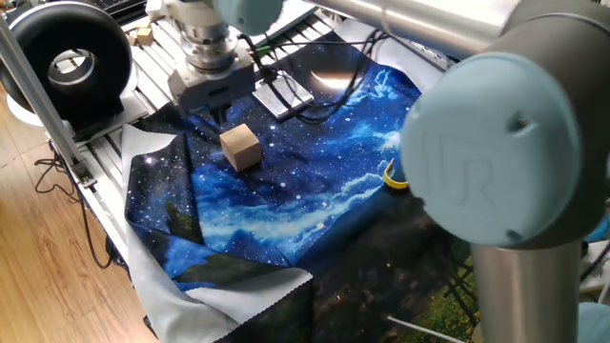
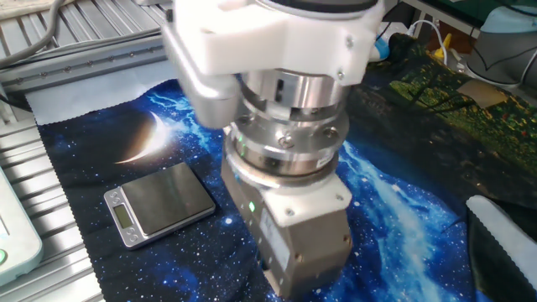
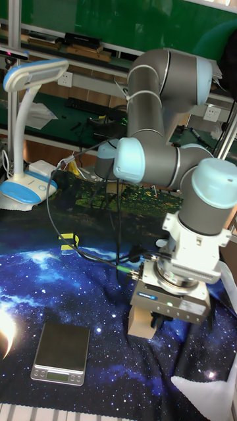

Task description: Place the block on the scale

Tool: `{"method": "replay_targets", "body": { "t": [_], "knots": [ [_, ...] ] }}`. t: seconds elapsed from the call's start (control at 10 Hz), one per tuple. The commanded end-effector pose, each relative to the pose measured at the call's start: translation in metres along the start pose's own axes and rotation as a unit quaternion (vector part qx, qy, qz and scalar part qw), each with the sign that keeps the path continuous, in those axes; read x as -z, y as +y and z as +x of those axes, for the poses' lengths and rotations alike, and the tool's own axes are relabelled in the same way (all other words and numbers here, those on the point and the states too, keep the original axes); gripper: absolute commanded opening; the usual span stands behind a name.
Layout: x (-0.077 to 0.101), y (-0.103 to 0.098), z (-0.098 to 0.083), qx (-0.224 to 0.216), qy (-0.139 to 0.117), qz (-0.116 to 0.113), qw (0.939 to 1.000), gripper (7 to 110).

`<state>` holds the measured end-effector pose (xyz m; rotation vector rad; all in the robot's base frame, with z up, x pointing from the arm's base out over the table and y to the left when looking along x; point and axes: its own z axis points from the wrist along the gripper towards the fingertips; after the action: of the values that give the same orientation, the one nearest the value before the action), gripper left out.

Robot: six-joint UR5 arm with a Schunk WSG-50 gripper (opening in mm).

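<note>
Block: the block [image 1: 241,148] sits on the starry blue cloth [image 1: 286,191], just below and slightly in front of the claw in one fixed view; in the tall fixed view its tan face [image 3: 142,321] shows low and to the left under the claw's body, partly hidden. The other fixed view does not show it, the claw housing being in the way.
Block pose: upright, flat on the cloth, one corner turned toward the camera in one fixed view.
Claw: the gripper [image 1: 213,111] hangs over the cloth just above and behind the block, fingers pointing down; in the tall fixed view [image 3: 160,320] only dark finger parts show under the housing.
Claw state: the fingers are nearly closed; they are small and dark in one fixed view and hidden by the housing in the other fixed view. No contact with the block is visible.
Scale: the scale [image 2: 159,203] lies flat on the cloth to one side of the claw, apart from it, silvery top plate bare; in the tall fixed view [image 3: 61,352] it lies lower left of the claw; in one fixed view [image 1: 282,95] it lies just beyond the claw, with cables crossing it.
Arm: the arm's pale blue joint cap [image 1: 491,143] fills the near right of one fixed view.
Farther out: a small yellow piece [image 3: 68,241] lies on the cloth well away from the claw; a desk lamp [image 3: 29,75] stands at the far left of the tall fixed view.
</note>
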<state>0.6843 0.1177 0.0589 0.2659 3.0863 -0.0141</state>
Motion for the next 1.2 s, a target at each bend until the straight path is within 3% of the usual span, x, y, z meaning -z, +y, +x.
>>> {"method": "replay_targets", "body": {
  "t": [0.0,0.2,0.3,0.6,0.7,1.1],
  "knots": [
    [0.003,-0.011,0.019,0.013,0.011,-0.007,0.9998,7],
    [0.005,-0.007,0.022,0.028,0.015,-0.019,0.9993,7],
    [0.005,-0.007,0.025,0.040,0.019,-0.021,0.9988,44],
    [0.004,-0.009,0.023,0.041,0.017,-0.019,0.9988,44],
    [0.001,-0.010,0.022,0.040,0.017,-0.016,0.9989,66],
    [-0.005,-0.012,0.017,0.019,0.013,-0.008,0.9997,66]
  ]
}}
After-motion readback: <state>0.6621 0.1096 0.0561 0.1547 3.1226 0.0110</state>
